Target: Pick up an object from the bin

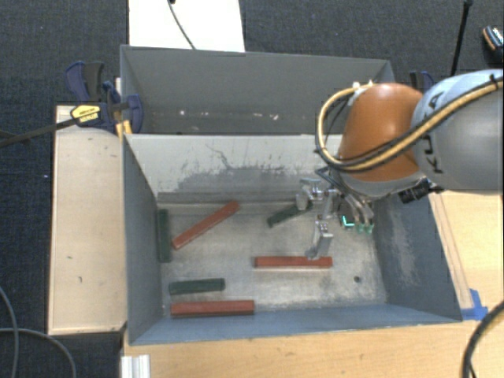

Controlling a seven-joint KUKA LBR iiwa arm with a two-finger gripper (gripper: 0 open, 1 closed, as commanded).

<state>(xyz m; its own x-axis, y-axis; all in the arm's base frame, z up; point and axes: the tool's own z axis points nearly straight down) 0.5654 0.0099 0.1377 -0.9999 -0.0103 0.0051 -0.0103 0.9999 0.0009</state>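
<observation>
The pincer (318, 249) hung low inside the grey metal bin (413, 286), right of the middle of its floor, with its tip at the right end of a flat red bar (290, 263) that lay level across the floor. Whether the tip touched that bar could not be made out, and whether the pincer was released or clenched could not be told either; nothing was seen held in it. A short dark green bar (281, 216) lay tilted just behind and to the left of the pincer, close to the wrist hardware.

The other pieces lay well apart to the left:
- an orange-red bar (205, 225), slanted
- a green bar (163, 235), along the left wall
- a dark green bar (196, 287), near the front
- a long red bar (213, 309), against the front wall

By the look of it, the step in hand was the descent onto a target, most likely the flat red bar. The grasp itself did not appear done.

The next move would call for straddling the bar's narrow width, closing firmly, and lifting straight up. A hold so near the bar's end might let it swing or slip.
</observation>
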